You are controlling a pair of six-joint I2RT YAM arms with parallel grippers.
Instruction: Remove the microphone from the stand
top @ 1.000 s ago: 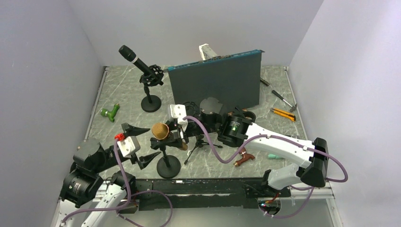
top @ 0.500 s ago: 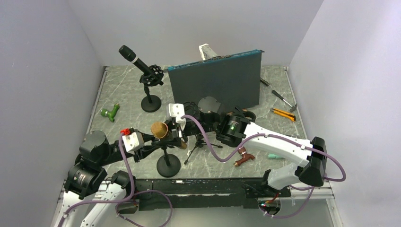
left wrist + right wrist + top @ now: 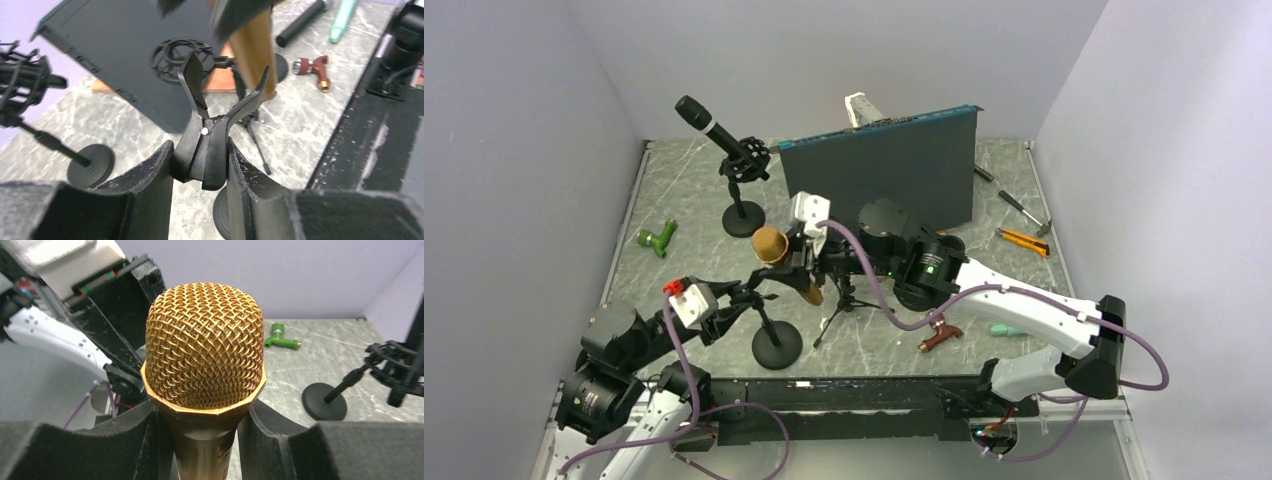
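Above the marble table point(image 3: 679, 205), the left gripper point(image 3: 200, 167) is pinching the clip point(image 3: 210, 117) of the stand point(image 3: 776, 348), while the right gripper point(image 3: 202, 432) is clamping the gold microphone point(image 3: 204, 345), holding it tilted just above the clip's 2 prongs.

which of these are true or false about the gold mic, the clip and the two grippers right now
1. The right gripper is shut on the gold microphone. True.
2. The left gripper hangs open, touching nothing. False: it is shut on the stand clip.
3. The gold microphone is clamped in the stand clip. False: the clip's arms are spread with nothing between them, and the microphone is held above it.
4. A black microphone sits on a second stand at the far left. True.
5. The green toy drill lies right of the dark panel. False: it lies left of it, near the left wall.
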